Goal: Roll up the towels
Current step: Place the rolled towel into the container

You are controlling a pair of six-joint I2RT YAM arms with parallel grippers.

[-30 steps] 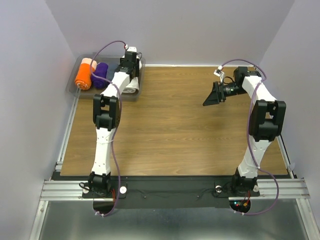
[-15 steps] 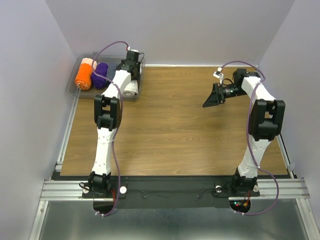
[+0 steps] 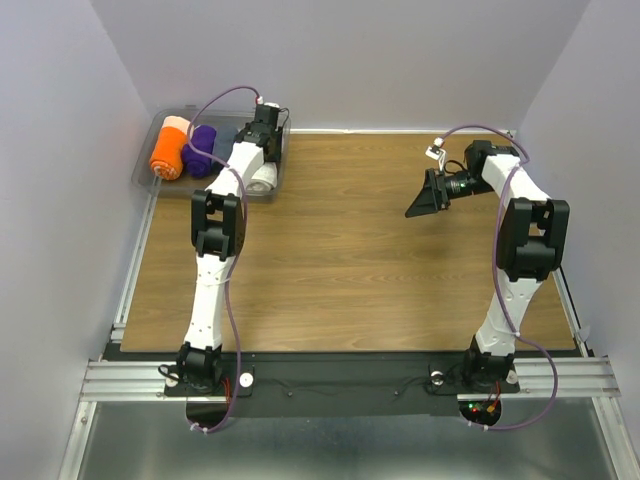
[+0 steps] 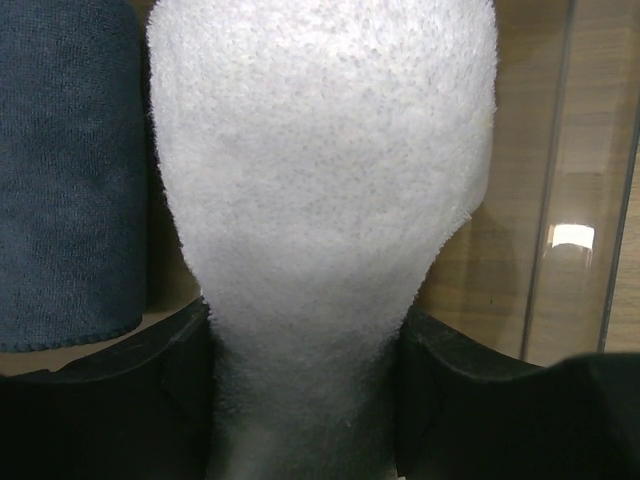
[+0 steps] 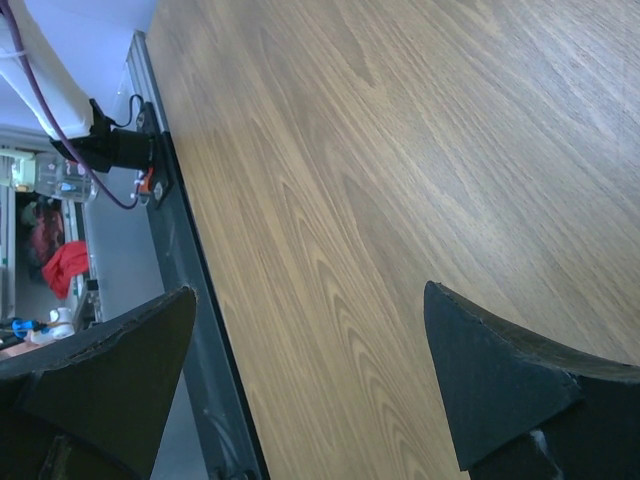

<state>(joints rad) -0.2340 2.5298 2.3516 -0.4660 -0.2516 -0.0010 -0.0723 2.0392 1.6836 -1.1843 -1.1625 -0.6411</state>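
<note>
The white towel [image 3: 265, 178] is rolled up and lies in the right end of a clear plastic bin [image 3: 283, 152] at the back left of the table. My left gripper [image 3: 258, 142] reaches into the bin and is shut on it. In the left wrist view the white towel [image 4: 320, 180] fills the middle, pinched at its near end between the two black fingers [image 4: 450, 380] of the gripper [image 4: 305, 370]. My right gripper [image 3: 425, 192] hangs open and empty above the right side of the table; in the right wrist view the gripper [image 5: 310, 295] shows only bare wood between its fingers.
An orange towel roll [image 3: 167, 150] and a purple towel roll [image 3: 200, 150] lie in the bin's left part. A grey-blue towel roll [image 4: 70, 170] lies right beside the white one. The bin's clear wall [image 4: 560, 200] stands close on the other side.
My left wrist has moved slightly toward the front of the bin, still holding the white towel. The right arm has hardly moved.
</note>
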